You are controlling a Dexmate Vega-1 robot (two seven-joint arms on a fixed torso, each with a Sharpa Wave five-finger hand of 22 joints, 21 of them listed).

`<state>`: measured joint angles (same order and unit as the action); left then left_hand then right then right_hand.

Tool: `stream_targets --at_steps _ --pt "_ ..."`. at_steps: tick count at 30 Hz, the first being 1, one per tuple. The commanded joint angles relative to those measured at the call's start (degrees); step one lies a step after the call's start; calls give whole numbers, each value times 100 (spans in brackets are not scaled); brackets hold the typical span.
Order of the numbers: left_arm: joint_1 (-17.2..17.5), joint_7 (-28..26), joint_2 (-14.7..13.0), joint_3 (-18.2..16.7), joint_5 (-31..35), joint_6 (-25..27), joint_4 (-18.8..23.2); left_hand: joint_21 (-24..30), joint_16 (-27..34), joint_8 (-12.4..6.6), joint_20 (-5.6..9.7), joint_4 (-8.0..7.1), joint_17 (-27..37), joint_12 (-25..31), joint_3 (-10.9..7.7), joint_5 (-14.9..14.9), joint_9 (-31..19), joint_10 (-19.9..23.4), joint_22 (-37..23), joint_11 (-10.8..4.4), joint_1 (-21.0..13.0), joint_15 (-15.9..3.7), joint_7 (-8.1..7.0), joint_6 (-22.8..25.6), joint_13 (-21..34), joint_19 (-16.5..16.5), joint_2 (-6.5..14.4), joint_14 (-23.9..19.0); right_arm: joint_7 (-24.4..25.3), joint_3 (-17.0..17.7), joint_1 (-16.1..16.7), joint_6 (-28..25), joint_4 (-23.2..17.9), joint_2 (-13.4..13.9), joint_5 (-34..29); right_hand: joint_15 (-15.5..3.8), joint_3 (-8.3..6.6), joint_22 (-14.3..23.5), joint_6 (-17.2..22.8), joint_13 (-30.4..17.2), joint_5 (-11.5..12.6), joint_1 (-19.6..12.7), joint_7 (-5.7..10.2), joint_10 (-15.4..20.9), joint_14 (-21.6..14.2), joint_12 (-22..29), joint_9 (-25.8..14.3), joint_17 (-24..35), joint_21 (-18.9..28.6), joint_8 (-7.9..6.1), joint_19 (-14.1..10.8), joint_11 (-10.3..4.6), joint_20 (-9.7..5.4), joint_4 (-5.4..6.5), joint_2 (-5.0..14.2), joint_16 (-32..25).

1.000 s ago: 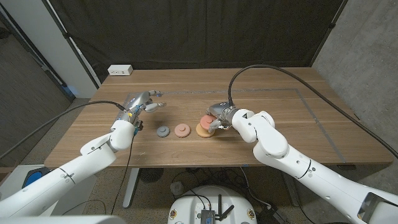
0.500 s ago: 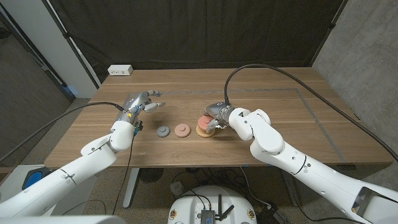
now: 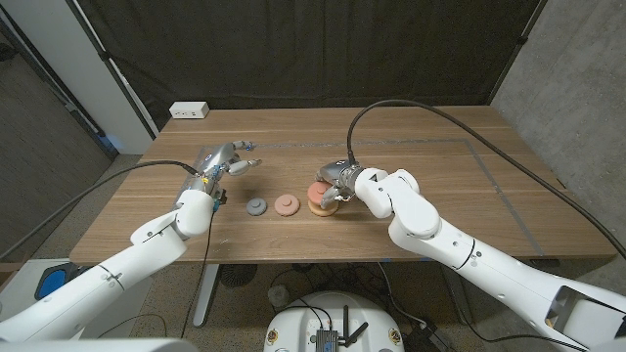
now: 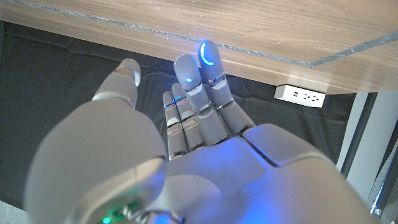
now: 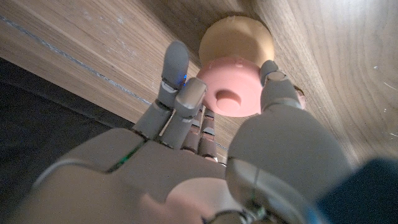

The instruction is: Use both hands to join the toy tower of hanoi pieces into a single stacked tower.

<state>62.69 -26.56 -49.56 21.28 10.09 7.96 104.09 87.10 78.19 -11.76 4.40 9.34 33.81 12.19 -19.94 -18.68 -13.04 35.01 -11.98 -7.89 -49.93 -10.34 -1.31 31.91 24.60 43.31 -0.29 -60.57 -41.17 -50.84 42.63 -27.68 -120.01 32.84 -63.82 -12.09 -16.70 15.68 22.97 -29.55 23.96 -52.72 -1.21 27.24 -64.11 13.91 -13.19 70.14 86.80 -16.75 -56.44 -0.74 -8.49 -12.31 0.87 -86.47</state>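
If the pink disc (image 5: 235, 93), gripped by the right robot hand (image 3: 335, 186), is released off-centre over the tan disc (image 5: 237, 38), it could slide off; the left robot hand (image 3: 221, 160), at nine o'clock, is held open and empty.

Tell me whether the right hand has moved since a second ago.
Yes. The right hand has shifted slightly toward the robot's left, closer to the salmon disc, gripping the pink piece.

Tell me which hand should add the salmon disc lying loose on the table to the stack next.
Probably the left. The right hand grips the pink disc over the tan disc, so it is busy. The left hand is open, and the salmon disc lies between the two hands.
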Motion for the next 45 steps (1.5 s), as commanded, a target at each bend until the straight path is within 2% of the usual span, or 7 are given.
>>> stream_targets --at_steps 1,19,45 --pt "-6 -17 14 1 3 29 2 41 26 -17 746 -4 18 37 -48 0 -21 54 -3 -4 49 -223 -12 65 18 -15 4 -34 -63 -128 -137 0 158 -55 9 -36 -401 6 643 -245 31 -50 604 843 -58 19 -8 26 30 -20 -22 -772 -401 334 285 -31" --pt "-85 -3 70 61 -12 -10 -102 70 45 -15 748 5 19 34 -112 -11 -26 86 -1 -7 33 -223 -13 97 28 -26 33 -40 -107 -260 -255 -97 412 -121 87 -35 -457 -2 654 -270 58 -8 611 870 -55 -3 -9 25 42 -3 -20 -778 -401 337 276 -36" --pt "-300 67 152 190 15 -1 -220 98 79 -16 746 7 38 32 -182 -22 -32 148 -13 -10 37 -222 -18 144 38 -31 50 -55 -255 -351 -323 -284 451 26 192 -37 -553 -24 724 -308 98 31 618 928 -17 -26 -14 15 49 -2 -2 -791 -401 325 267 -16"
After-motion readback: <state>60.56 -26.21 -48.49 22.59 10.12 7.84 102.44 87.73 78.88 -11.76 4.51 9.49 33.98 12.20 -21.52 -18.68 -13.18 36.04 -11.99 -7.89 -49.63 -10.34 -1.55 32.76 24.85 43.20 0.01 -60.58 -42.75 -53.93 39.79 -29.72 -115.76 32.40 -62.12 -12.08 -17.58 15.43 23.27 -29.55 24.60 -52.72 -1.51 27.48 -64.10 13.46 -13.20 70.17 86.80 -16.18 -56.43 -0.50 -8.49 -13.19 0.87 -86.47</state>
